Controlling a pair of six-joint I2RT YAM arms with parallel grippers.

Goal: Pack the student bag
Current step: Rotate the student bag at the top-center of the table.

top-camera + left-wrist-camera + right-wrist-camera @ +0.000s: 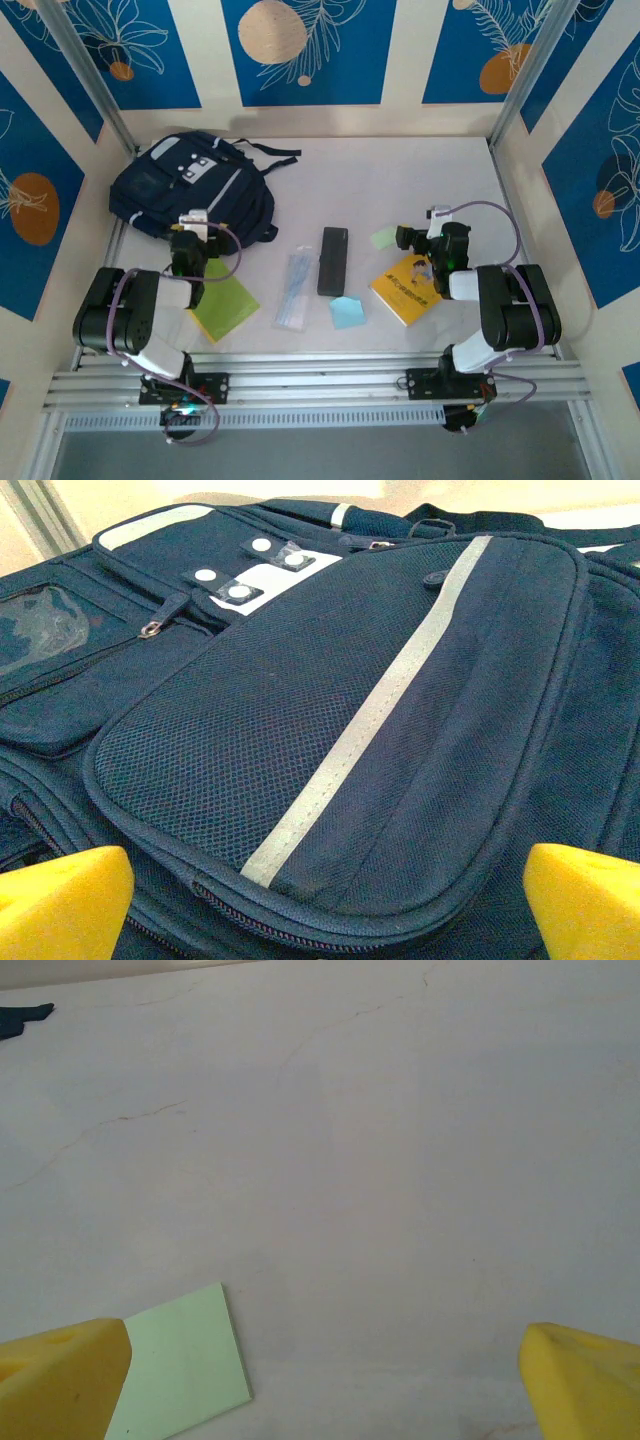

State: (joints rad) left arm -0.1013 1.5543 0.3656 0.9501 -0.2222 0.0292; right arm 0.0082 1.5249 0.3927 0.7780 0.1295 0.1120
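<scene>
Matt navy mesh-cloth student bag [330, 730] on smooth white table [400, 1160].

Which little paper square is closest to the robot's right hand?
The pale green note, lying flat on the table just in front of the open right hand. The light blue note sits farther off, beside the yellow book.

White tabletop [400, 190], faint hairline cracks, evenly lit. Walls across the top and both sides of the frame: cream strips alternating with blue panels [350, 60] printed with white leaves and orange discs. Aluminium posts [85, 75] upper left and upper right. Slotted rails [320, 380] along the bottom, grey floor [320, 455] below.
</scene>
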